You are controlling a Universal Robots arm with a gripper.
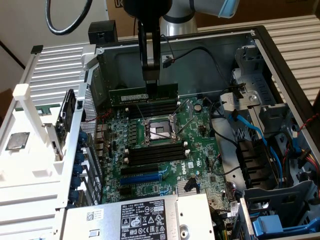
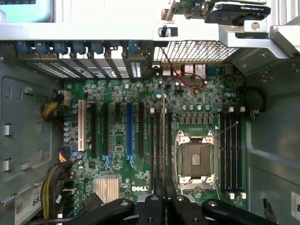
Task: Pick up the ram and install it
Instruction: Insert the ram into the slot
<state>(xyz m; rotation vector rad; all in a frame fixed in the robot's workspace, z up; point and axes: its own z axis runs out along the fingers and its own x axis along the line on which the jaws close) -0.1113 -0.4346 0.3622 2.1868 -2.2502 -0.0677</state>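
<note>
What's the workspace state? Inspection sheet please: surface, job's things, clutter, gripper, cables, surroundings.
Surface: green motherboard in an open grey metal computer case.
Job's things: long thin dark-green ram stick, on edge over the black memory slots beside the square metal processor socket; seating cannot be told.
Clutter: nothing seen.
Gripper: black gripper shut on the ram stick's middle.
Cables: blue flat cables and black leads at the exterior view's right of the board.
Surroundings: white plastic rack at the exterior view's left.

Dark-green ram (image 1: 129, 95), black slot (image 1: 142, 178)
</note>
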